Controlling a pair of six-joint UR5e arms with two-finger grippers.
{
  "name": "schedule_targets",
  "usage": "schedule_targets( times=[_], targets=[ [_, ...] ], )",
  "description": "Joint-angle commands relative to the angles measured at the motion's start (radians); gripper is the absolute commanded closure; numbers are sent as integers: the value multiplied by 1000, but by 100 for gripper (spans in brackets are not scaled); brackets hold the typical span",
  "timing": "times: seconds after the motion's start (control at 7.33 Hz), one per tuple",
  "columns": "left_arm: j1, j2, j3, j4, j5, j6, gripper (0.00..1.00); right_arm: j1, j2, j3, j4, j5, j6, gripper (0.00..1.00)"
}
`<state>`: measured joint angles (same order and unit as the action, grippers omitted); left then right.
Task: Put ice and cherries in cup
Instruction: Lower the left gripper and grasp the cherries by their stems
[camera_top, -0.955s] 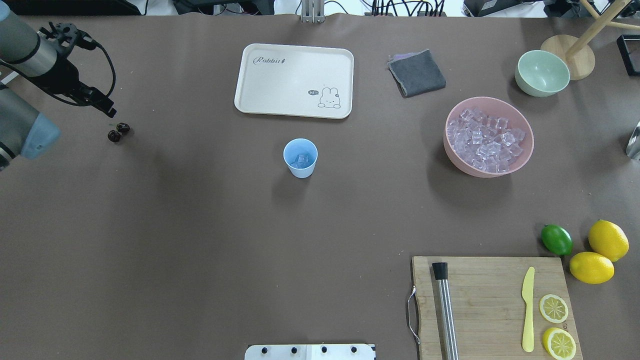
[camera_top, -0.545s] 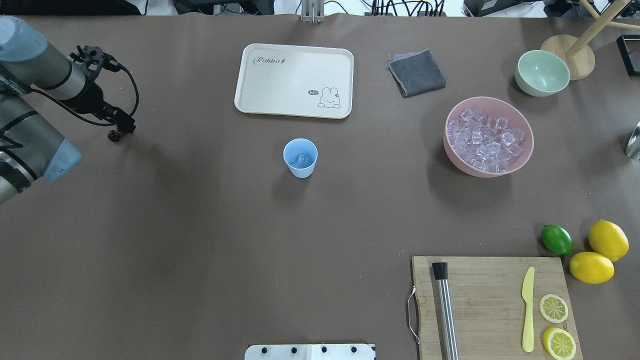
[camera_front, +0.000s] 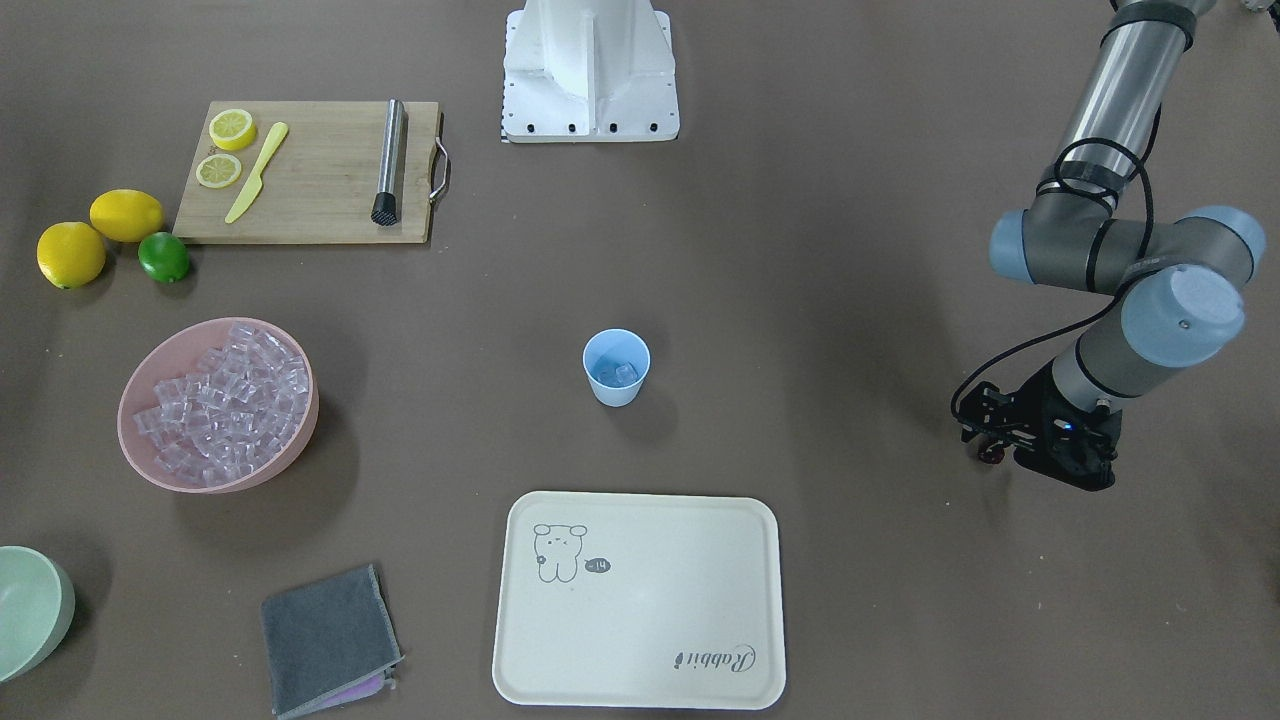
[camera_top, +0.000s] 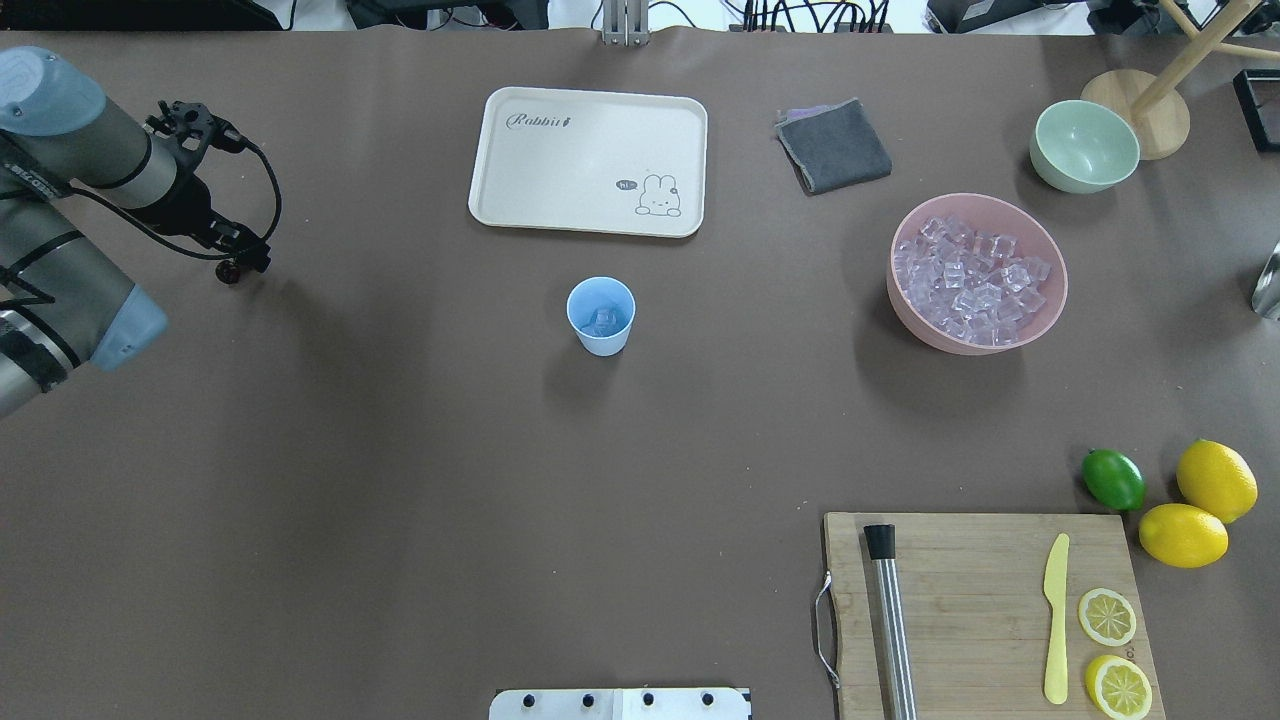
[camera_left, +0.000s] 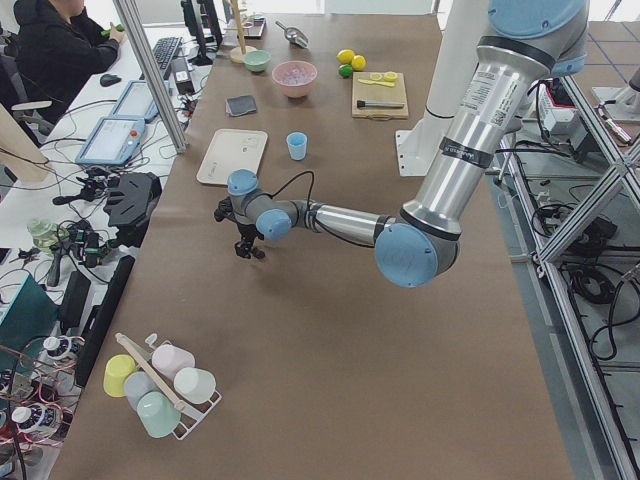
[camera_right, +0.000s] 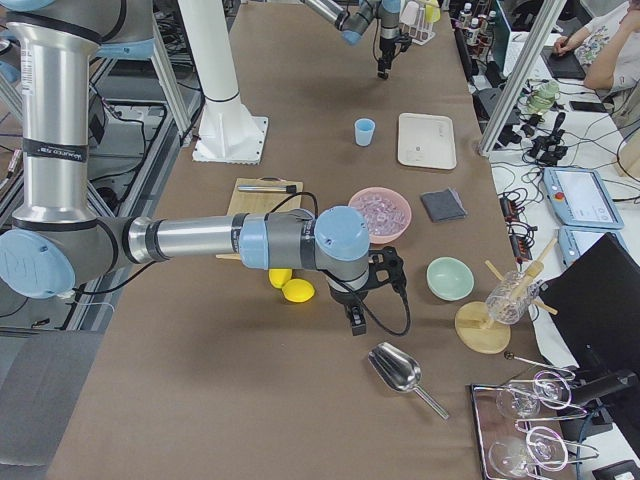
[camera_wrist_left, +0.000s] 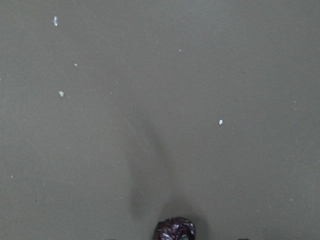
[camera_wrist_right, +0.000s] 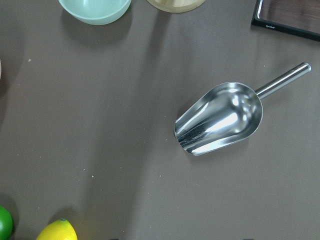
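The light blue cup (camera_top: 601, 315) stands mid-table with ice cubes (camera_top: 602, 321) inside; the front view shows it too (camera_front: 616, 367). More ice fills the pink bowl (camera_top: 930, 337) at the right. My left gripper (camera_top: 243, 262) is down at the table over the cherries (camera_top: 230, 272); one dark fruit shows beside it (camera_front: 990, 452) and in the left wrist view (camera_wrist_left: 175, 230). Its fingers are open; I cannot tell if they are moving. My right gripper (camera_right: 355, 318) hangs near the metal scoop (camera_wrist_right: 220, 120); it is open.
A cream tray (camera_top: 588, 160) and grey cloth (camera_top: 833, 146) lie behind the cup. A pale green bowl (camera_top: 1084, 146) is far right. A cutting board (camera_top: 985, 610) with muddler, knife and lemon slices is near right, beside a lime (camera_top: 1113, 479) and two lemons.
My left arm has come down over the cherries. Both fruits showed a second ago; now one is covered by the gripper.
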<state>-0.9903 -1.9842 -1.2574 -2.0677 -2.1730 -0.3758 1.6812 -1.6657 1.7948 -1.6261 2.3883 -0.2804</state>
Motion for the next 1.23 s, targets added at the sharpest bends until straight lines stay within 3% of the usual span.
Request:
schedule_targets(
  times=[0.0, 0.41, 0.55, 0.82, 1.09],
  targets=[
    [1, 1, 6, 0, 1, -3, 29, 0, 6, -3, 0, 0, 3, 14],
    [1, -4, 12, 0, 1, -43, 68, -2, 21, -5, -1, 5, 12, 14],
    [1, -7, 12, 0, 1, -43, 96, -3, 21, 0, -1, 6, 18, 13],
    [-13, -13, -19, 0, -1, -49, 100, -5, 24, -5, -1, 2, 17, 12],
    [-51, -130, -54, 52, -48, -115, 100, -6, 24, -2, -1, 9, 18, 12]
  ],
)
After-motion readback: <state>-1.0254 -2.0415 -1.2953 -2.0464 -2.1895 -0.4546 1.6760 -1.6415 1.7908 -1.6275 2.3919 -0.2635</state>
